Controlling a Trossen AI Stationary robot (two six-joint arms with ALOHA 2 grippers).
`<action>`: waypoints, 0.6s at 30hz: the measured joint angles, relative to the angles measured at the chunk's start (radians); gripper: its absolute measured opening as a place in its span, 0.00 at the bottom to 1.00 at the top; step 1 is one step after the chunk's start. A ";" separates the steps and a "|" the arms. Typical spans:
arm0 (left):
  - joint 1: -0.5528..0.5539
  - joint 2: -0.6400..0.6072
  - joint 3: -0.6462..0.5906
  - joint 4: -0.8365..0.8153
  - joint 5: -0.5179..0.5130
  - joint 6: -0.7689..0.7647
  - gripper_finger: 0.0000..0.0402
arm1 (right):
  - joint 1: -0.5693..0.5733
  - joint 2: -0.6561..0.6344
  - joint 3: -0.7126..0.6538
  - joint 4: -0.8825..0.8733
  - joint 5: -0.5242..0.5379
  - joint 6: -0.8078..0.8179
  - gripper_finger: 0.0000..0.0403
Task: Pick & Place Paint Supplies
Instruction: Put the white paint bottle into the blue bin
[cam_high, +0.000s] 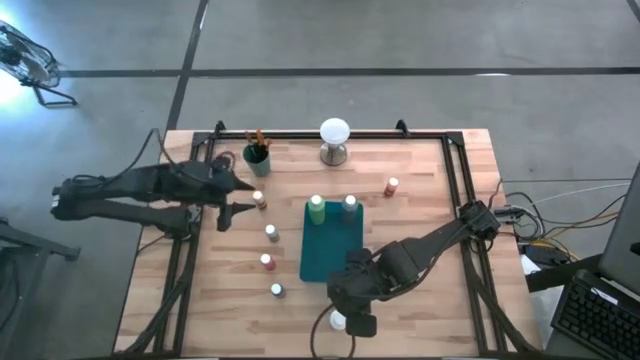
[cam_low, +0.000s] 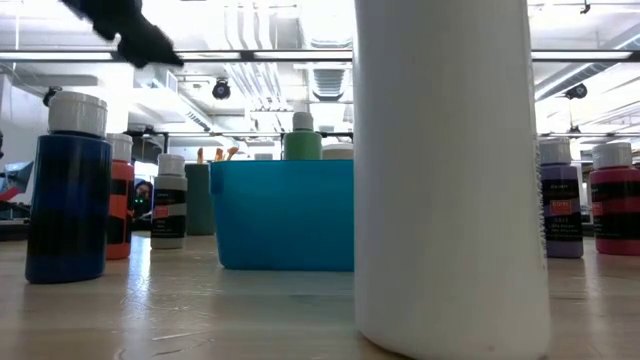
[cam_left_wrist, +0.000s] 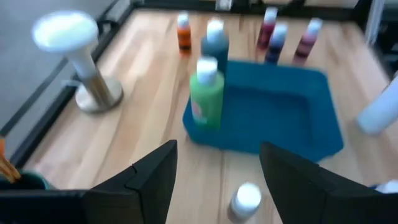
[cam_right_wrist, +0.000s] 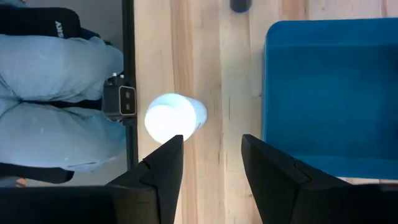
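Note:
A teal tray (cam_high: 332, 240) lies mid-table, with a green bottle (cam_high: 316, 208) and a grey bottle (cam_high: 350, 205) standing at its far end. Small white-capped bottles stand upright left of it (cam_high: 271, 232), (cam_high: 267, 262), (cam_high: 277, 290). A white bottle (cam_right_wrist: 169, 118) stands by the near edge. My right gripper (cam_right_wrist: 211, 155) hovers open above the table, between that bottle and the tray. My left gripper (cam_left_wrist: 217, 168) hangs open over the table's left side, above a small bottle (cam_left_wrist: 247, 199), pointing toward the green bottle (cam_left_wrist: 206, 93). Brushes stick up from a cup (cam_high: 257, 155) at the far left.
A white ball on a metal base (cam_high: 334, 140) stands at the far edge. A red bottle (cam_high: 392, 186) and purple bottles (cam_left_wrist: 277, 40) stand right of the tray. A person's legs (cam_right_wrist: 56, 93) show beyond the near edge. The white bottle (cam_low: 450, 170) fills the low view.

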 joint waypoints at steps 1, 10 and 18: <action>0.000 0.001 -0.021 0.000 0.000 0.000 0.58 | 0.000 0.000 0.000 0.002 0.000 -0.004 0.41; 0.000 0.016 -0.264 0.053 0.000 -0.019 0.58 | -0.010 0.000 0.000 0.009 0.002 -0.008 0.46; 0.001 0.025 -0.409 0.164 0.020 -0.173 0.58 | -0.023 0.000 -0.002 0.031 0.046 -0.072 0.42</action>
